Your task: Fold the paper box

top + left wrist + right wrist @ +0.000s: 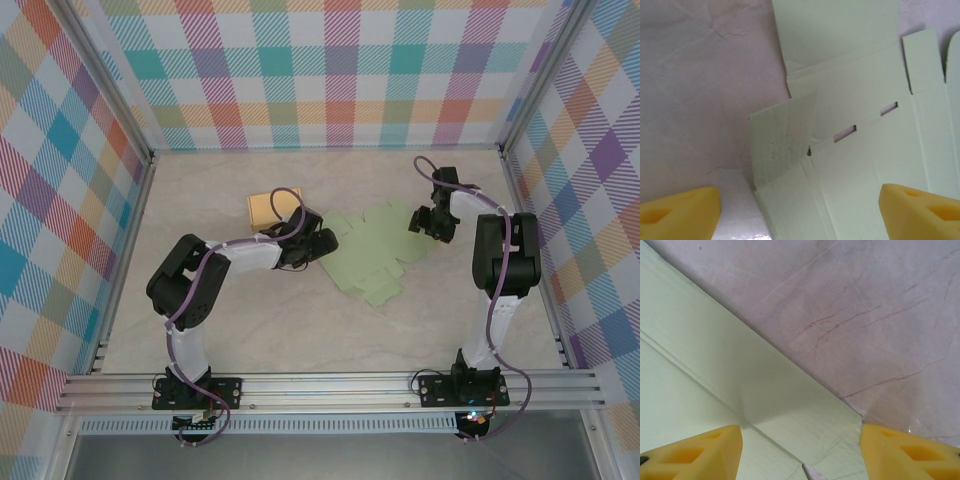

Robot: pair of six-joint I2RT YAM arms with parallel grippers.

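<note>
the paper box [375,255] lies in the middle of the table [250,320]. it is opened out and almost flat, a pale green sheet with many flaps.

the left gripper [322,243] is low at the sheet's left edge. its two yellow fingers [680,212] are spread wide and pinch nothing; the sheet just lies under them. one small flap [782,137] near that gripper stands up a little, and two little slots [845,133] show beside it.

the right gripper [428,220] is at the far right edge of the sheet. its fingers [910,450] are spread apart too, over a corner of the paper, holding nothing. a small tan block [270,207] sits just beyond the left gripper, on the far side.

i think the job has hardly begun. no walls are up and no tabs are in the slots, so nearly all the folding is left to do.
</note>
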